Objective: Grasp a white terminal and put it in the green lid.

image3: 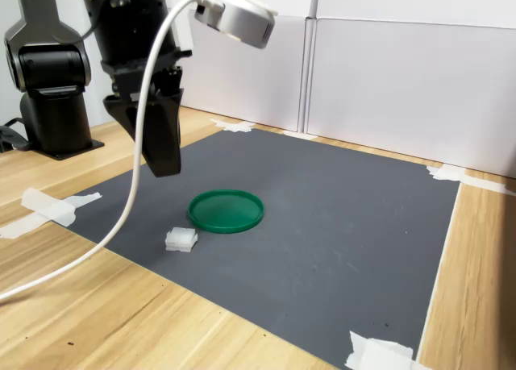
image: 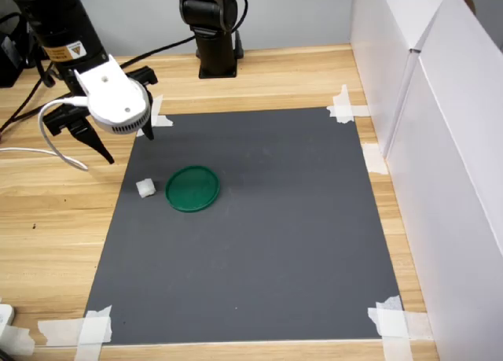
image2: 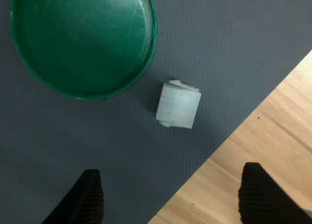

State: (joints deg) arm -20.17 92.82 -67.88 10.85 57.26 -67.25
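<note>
Tape strips of white masking paper (image: 77, 330) held down the near corners of a dark grey rectangular mat (image: 275, 243) that covered most of the light wooden tabletop (image: 55, 235) in the first exterior view. Farther in, toward the first exterior view's left edge of the mat, the tiny white blocky plastic terminal (image: 145, 188) lay on the mat, just beside the flat round dark-green plastic lid (image: 192, 188) and not touching it; a narrow strip of grey showed between them. In the second exterior view the same pair sat with the terminal (image3: 181, 239) nearer the camera and the lid (image3: 226, 210) just beyond it. The lid lay flat with its raised rim up and held nothing. The wrist view showed the terminal (image2: 178, 106) close to the mat's edge, with bare wood just past it, and the lid (image2: 83, 38) beside it.

Beyond these, the black claw (image: 98, 141) hung above the far left corner of the mat, well clear of both things. Its two dark fingertips (image2: 90, 197) stood wide apart in the wrist view, spread and gripping nothing. A rounded white camera housing (image: 118, 101) rode on the wrist, with a white cable (image3: 129, 201) looping down from it. At the far edge of the tabletop stood a black arm base (image: 212, 27), and white panels (image: 440, 125) walled the first exterior view's right side.
</note>
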